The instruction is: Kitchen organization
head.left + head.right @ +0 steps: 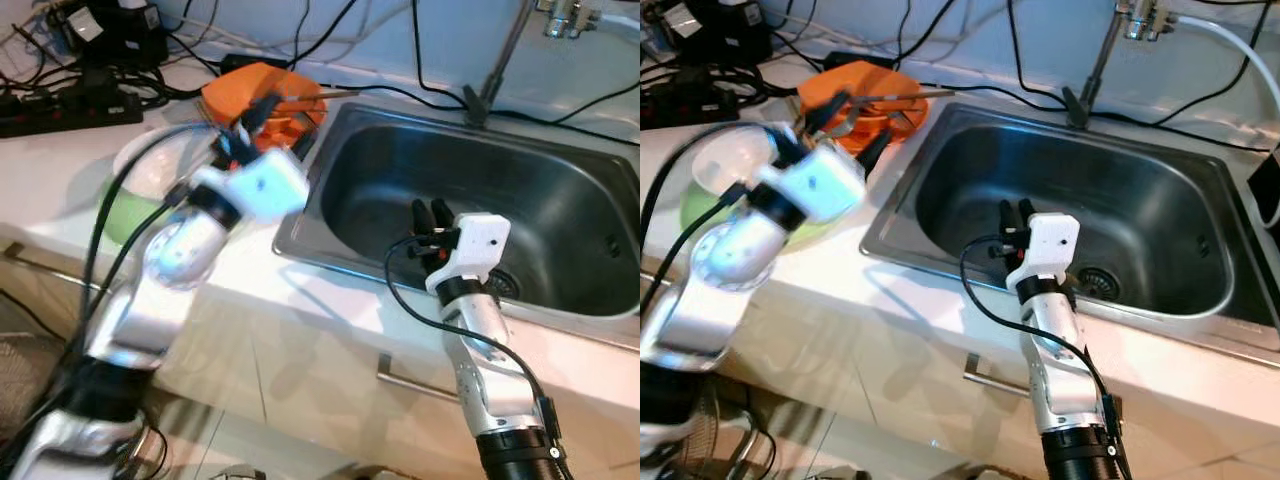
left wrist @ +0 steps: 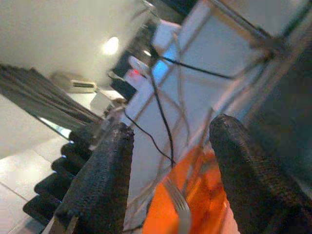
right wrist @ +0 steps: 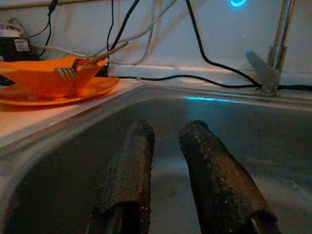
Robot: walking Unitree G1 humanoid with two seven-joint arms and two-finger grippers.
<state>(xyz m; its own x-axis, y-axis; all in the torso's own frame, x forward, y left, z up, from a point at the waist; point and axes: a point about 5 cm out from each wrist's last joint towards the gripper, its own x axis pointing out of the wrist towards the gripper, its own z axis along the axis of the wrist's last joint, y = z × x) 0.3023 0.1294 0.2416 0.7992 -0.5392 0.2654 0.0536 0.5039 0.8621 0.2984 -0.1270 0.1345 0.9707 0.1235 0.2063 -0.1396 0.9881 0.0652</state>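
**Robot at kitchen sink, both arms out**

L gripper [image 1: 845,125] hovers over orange dish [image 1: 262,92] on counter [image 1: 840,270] beside sink [image 1: 1160,215], jaws wide, nothing held. Fork [image 3: 66,72] lies in dish. R gripper [image 1: 432,212] reaches into sink, jaws narrow w/ small gap, empty. White bowl [image 1: 125,215] on green plate sits under L arm.
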